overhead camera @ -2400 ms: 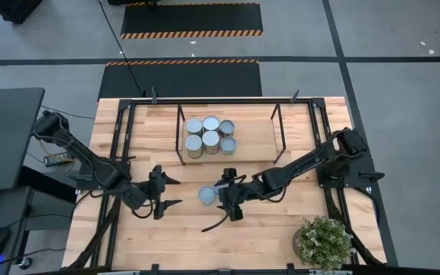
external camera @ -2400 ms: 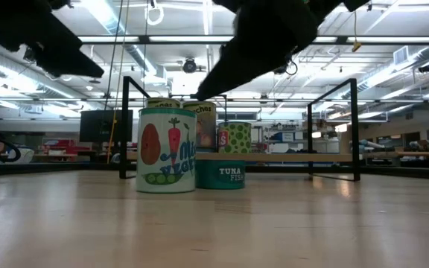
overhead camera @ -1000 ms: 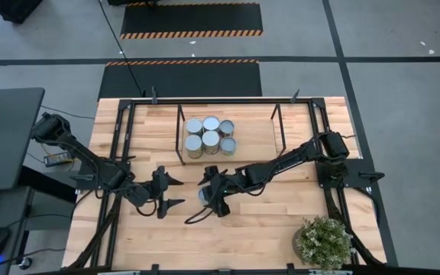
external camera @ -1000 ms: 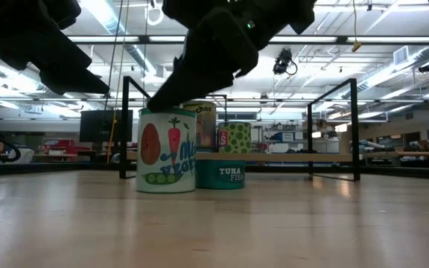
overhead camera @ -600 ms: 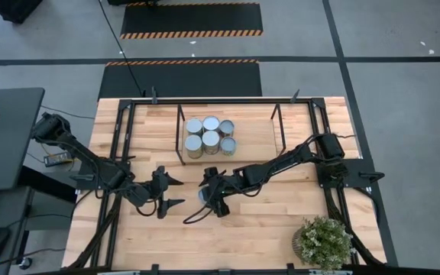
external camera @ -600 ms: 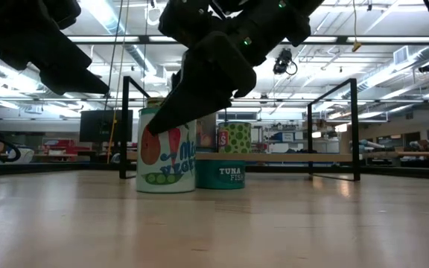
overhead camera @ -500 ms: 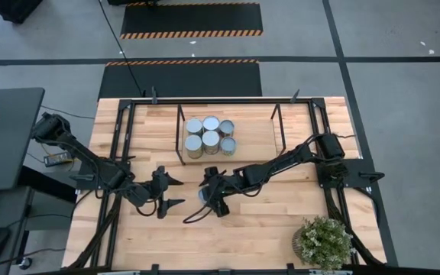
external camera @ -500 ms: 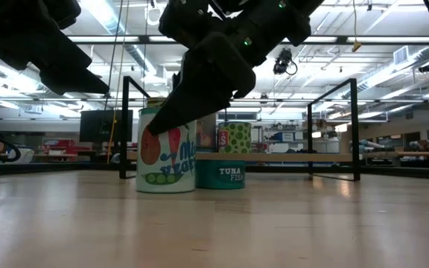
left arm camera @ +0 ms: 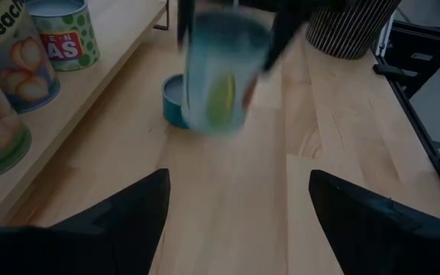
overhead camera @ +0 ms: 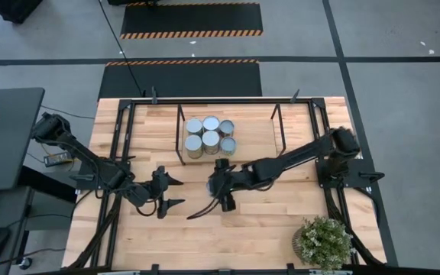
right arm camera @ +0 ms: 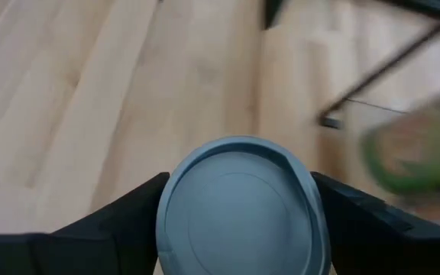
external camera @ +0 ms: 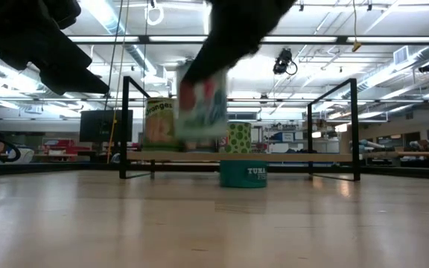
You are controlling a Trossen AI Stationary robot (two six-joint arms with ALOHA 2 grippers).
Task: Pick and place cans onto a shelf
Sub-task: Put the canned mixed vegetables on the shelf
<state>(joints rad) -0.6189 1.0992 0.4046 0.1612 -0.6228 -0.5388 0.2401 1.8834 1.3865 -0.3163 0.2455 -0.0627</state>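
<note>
The right gripper is clamping a vegetable can in the air before the shelf; the left gripper, fingers spread and empty, is waiting nearby.

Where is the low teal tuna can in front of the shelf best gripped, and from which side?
Take the tuna can by its curved side wall, coming straight down from above. It stands upright and very low, so a level approach leaves little wall above the table; the shelf edge seems close behind it.
</note>
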